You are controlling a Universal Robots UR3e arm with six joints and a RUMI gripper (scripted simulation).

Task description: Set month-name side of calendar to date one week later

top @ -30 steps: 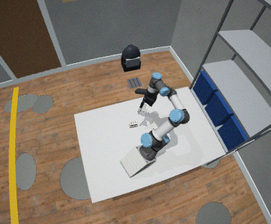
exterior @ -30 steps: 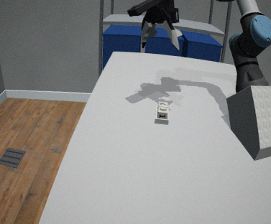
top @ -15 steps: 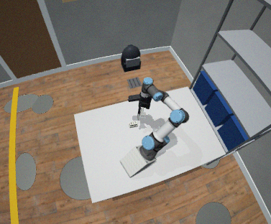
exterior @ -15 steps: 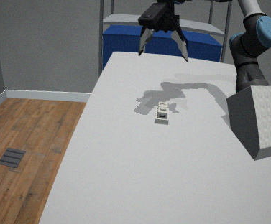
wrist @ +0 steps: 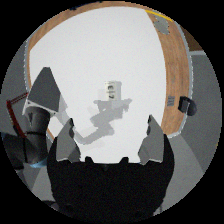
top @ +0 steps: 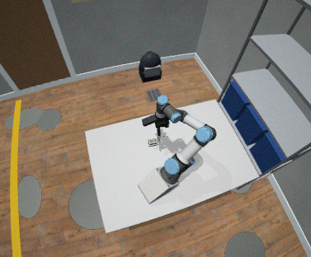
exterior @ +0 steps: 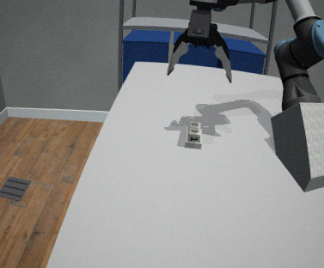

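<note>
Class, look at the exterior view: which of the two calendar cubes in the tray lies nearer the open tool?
The far cube, behind the near cube in the tray. It lies closer to the open tool hanging above the table's far end.

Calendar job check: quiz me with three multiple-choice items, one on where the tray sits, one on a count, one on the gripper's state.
1. Where is the calendar tray?
A. on the white table
B. on the shelf rack
C. on the floor

2. How many cubes sit in the tray?
A. one
B. two
C. four

3. How is the gripper?
A. shut on a cube
B. shut on nothing
C. open, holding nothing

Key: 1 A, the tray rests on the white table; 2 B, two cubes show side by side in it; 3 C, the fingers are spread wide above the table with nothing between them.
</note>
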